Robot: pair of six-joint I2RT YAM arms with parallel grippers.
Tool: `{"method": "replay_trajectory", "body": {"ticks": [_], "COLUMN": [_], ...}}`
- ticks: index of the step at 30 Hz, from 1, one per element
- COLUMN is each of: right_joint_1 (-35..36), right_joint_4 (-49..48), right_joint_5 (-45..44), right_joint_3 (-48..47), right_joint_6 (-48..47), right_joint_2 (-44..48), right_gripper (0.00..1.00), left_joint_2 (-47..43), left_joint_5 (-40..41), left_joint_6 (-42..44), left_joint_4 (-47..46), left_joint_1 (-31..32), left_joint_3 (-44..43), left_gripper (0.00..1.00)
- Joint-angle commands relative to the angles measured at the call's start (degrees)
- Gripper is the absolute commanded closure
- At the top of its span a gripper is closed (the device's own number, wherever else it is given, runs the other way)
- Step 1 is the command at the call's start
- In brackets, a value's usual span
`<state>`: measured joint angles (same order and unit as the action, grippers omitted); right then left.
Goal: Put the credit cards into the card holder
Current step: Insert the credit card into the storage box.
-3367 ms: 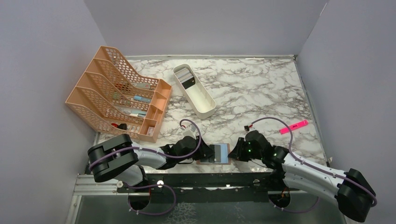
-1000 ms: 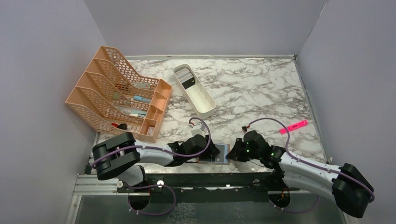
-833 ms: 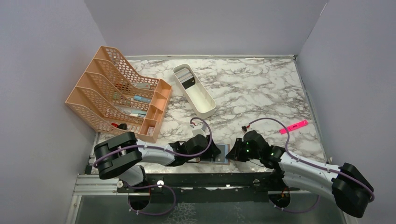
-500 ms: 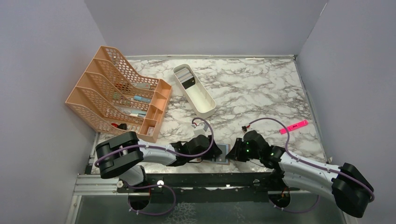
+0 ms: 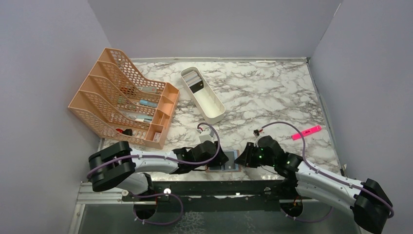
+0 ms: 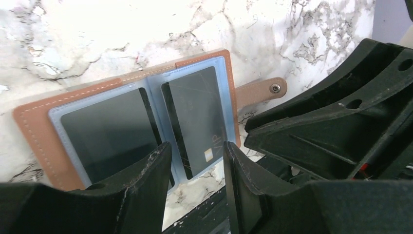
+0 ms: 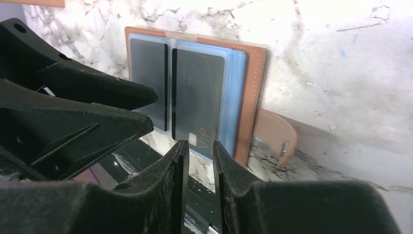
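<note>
Top external view: the card holder [image 5: 231,160] lies opened flat on the marble table [image 5: 263,92] at its near edge, midway between the two arms. The left gripper [image 5: 219,158] reaches over it from the left, and the right gripper [image 5: 242,158] sits just beside its right edge.

In the left wrist view, the tan holder [image 6: 34,131] shows clear blue sleeves with a dark card [image 6: 107,131] in the left one and a dark card with a chip [image 6: 195,122] in the right one. The left gripper [image 6: 196,144] hangs over the holder's near edge with its jaws about half apart. The chip end of that card shows in the gap, and whether the fingers touch it cannot be told. The snap strap [image 6: 258,90] sticks out to the right.

In the right wrist view, the right gripper [image 7: 199,143] has its jaws only narrowly parted, with nothing between them. It sits just in front of the chip card [image 7: 199,97], and the strap [image 7: 272,134] lies beside it.

Farther back, a white tray [image 5: 217,103] holds more cards [image 5: 195,80], an orange rack [image 5: 117,97] stands to the left and a pink highlighter [image 5: 307,131] lies to the right.
</note>
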<state>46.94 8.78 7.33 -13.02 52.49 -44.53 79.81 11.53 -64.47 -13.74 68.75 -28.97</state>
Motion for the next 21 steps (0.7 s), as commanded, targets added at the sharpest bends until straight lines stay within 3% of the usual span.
{"method": "replay_trajectory", "body": {"ticks": [1,7,11,15,21], "right_joint_1": [0.4,0.4,0.4,0.4,0.4], "right_joint_4": [-1.5,-2.6,-5.5,-6.2,-7.4], "right_joint_5": [3.2,2.6,3.7,3.1,1.1], "right_joint_3": [-1.8,-2.1,-1.2,-1.1,-0.6], "right_joint_6": [0.1,0.4,0.7,0.6,0.9], "right_joint_2": [0.7,-1.2,-3.0,-4.8,-6.8], "right_gripper": [0.7,0.69,0.69,0.67,0.64], "left_joint_2": [-2.9,-2.7,-1.6,-0.2,2.6], "left_joint_5": [3.5,1.2,0.1,-2.6,-5.5], "left_joint_6": [2.1,2.5,3.8,5.7,6.1], "left_joint_4": [6.7,4.8,6.0,3.9,1.7], "left_joint_1": [-0.2,-1.1,-2.3,-4.2,-5.9], "left_joint_3": [-2.1,-1.3,-1.8,-1.5,-1.1], "left_gripper": [0.54,0.57,0.76,0.78,0.93]}}
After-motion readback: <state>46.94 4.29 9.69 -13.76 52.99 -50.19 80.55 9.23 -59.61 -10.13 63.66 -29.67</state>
